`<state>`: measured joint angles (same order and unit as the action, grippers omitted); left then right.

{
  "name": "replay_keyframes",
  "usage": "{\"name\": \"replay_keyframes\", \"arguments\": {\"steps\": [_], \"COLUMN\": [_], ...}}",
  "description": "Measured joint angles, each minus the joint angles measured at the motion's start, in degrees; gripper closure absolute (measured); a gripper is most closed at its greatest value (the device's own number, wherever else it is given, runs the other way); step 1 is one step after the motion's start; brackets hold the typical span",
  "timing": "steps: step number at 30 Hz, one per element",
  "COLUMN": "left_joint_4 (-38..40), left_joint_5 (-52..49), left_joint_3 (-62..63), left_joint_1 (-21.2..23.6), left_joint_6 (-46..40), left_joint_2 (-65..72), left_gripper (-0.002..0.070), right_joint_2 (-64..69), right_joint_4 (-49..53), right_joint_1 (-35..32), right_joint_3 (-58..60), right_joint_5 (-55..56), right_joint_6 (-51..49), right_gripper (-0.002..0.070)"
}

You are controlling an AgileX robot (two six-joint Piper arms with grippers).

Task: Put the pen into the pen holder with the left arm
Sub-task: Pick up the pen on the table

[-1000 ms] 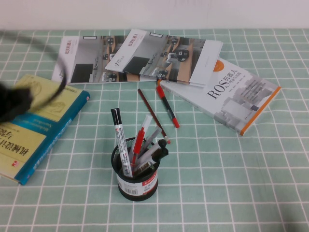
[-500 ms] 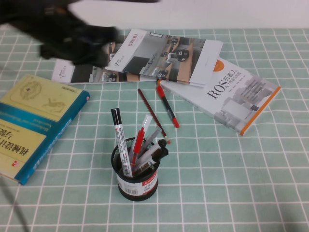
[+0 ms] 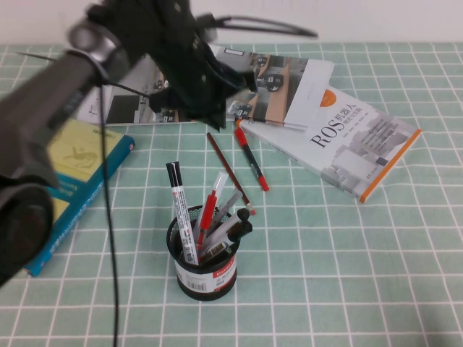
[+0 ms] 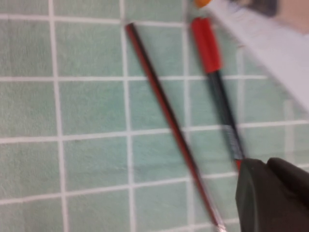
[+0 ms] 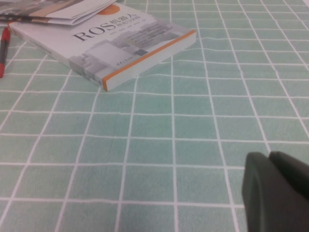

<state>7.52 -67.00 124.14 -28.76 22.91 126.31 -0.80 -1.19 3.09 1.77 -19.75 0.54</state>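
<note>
A: The left tool (image 3: pixel 206 108) is seen above the far part of the counter (image 3: pixel 376 260), over the near edge of the brochures (image 3: pixel 239 83), with its fingers pressed together and nothing pinched. The right tool (image 5: pixel 277 191) is seen only in its own wrist view, low over bare checked cloth near the ROS book (image 5: pixel 116 46), fingers pressed together, apparently parked.

B: How much of the task can be counted as done?

A: Nothing yet, as judged. The pen (image 3: pixel 228 170) lies flat on the counter, its far end just short of the left tool, its near end close to the pen holder (image 3: pixel 205 256). The holder is already crowded with other pens.

B: And what is left?

A: The fingers must be spread, the pen grasped, lifted and dropped into the holder.

B: What room is available?

A: Little on one side: the red pen (image 3: pixel 251 159) lies just beside the pen, and the ROS book's edge is near. On the other side open cloth is found, up to the teal book (image 3: pixel 51 188). Little open space is offered inside the holder.
</note>
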Motion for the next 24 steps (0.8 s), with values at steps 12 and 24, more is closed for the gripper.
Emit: {"name": "replay_keyframes", "arguments": {"steps": [12, 24], "left_joint_4": [-5.52, -5.52], "left_joint_5": [-1.34, -1.14], "left_joint_3": [3.35, 3.48], "left_joint_1": [-1.66, -1.91], "left_joint_6": [2.22, 6.46], "left_joint_2": [4.55, 6.94], "left_gripper": [0.0575, 0.0262], "right_joint_2": [0.0, 0.0], "right_joint_4": [0.0, 0.0], "right_joint_1": [0.0, 0.0], "right_joint_3": [0.0, 0.0], "right_joint_5": [0.0, 0.0], "right_joint_6": [0.0, 0.0], "right_gripper": [0.0696, 0.0696]}}
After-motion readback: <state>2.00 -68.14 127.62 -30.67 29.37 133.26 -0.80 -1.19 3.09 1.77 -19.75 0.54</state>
